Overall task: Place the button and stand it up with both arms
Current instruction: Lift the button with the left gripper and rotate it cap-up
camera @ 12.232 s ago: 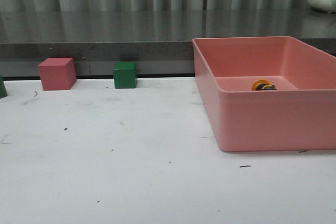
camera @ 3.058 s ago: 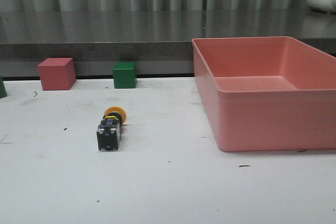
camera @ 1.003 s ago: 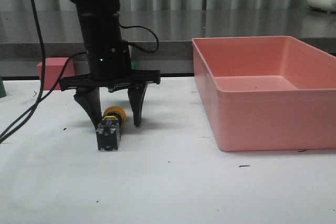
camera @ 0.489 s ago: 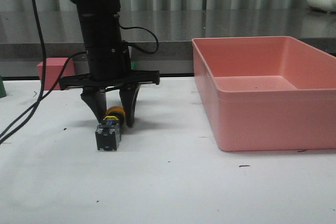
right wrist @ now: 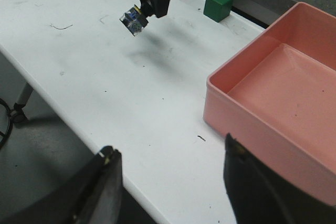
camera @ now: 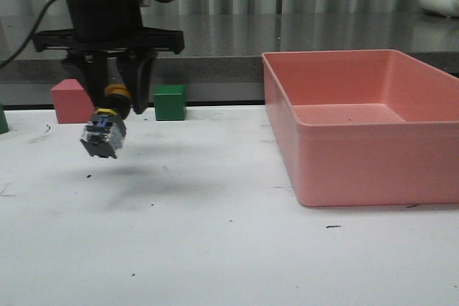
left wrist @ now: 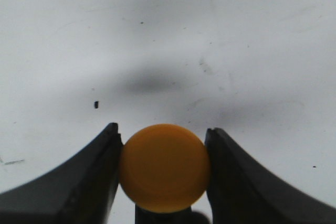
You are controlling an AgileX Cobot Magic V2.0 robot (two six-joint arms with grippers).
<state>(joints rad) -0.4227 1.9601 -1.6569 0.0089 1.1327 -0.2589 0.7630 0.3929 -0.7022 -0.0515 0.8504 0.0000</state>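
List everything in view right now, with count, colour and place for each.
button: one, yellow cap, black body, clear bluish base; held off the table, tilted, base lowest, left of centre.
pink bin: one, nothing visible inside it; on the table's right side.
pink cubes: two; one at the far left edge of the table, partly behind the arm, one farther left.
green cube: one; far edge, right of the pink cubes.
dark green object: one, cut off by the frame; far left.
table: one, white, with small dark marks.
left gripper: one, black, closed on the button's cap.
right gripper: one, dark, open, hovering near the table's front edge.
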